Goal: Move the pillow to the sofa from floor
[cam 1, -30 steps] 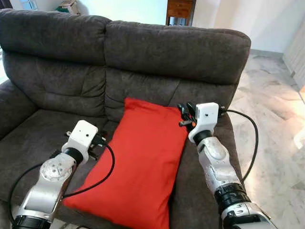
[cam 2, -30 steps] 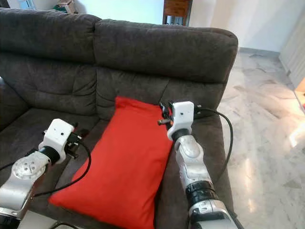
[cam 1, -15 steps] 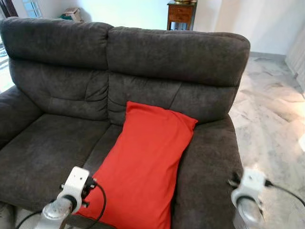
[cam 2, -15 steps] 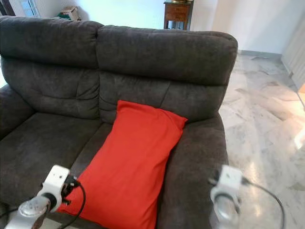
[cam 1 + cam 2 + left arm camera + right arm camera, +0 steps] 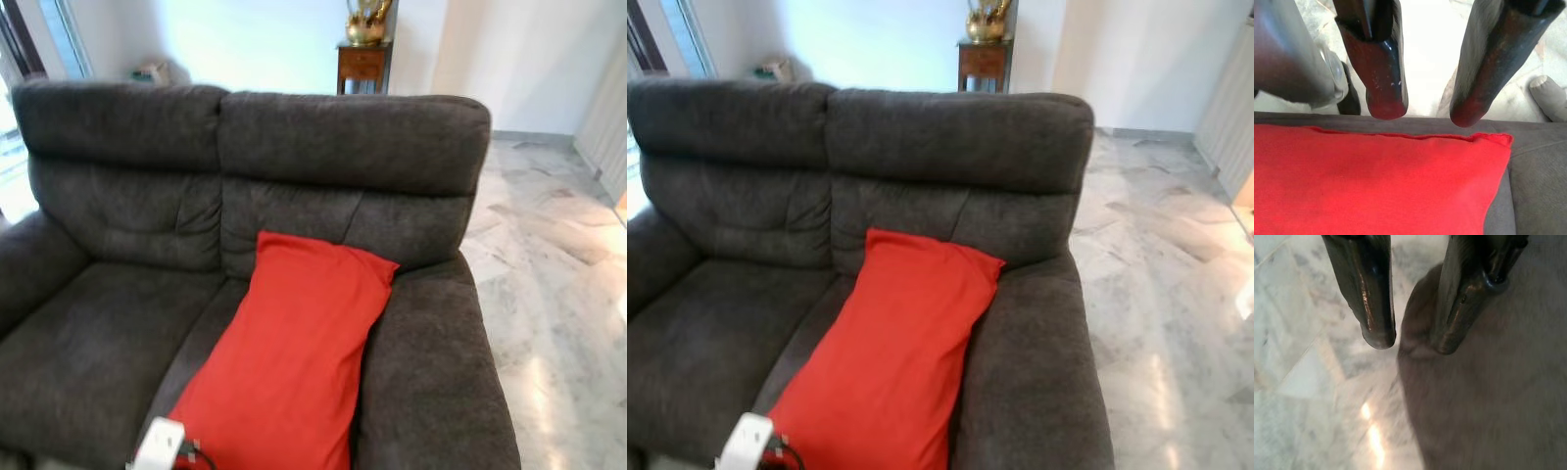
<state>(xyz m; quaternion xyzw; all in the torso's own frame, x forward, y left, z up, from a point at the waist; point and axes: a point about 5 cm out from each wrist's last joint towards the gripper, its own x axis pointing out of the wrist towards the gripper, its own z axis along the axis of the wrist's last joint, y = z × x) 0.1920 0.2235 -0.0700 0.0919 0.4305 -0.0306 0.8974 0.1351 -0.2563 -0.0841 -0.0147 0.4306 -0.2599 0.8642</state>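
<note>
The left claw (image 5: 1425,107) hung with its fingers apart and empty, just over the near edge of the red pillow (image 5: 284,362). The pillow lay on the sofa (image 5: 118,323), its long axis running from there up to the backrest. The right claw (image 5: 1410,340), also unclenched, hung over the marble floor (image 5: 1298,382).

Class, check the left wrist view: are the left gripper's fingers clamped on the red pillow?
No, the fingers stand apart above the red pillow's edge.

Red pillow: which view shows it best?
Left eye view: the pillow lies nearly whole on the sofa, top against the backrest. The right eye view matches. The left wrist view gives one edge and corner below the left gripper.
</note>
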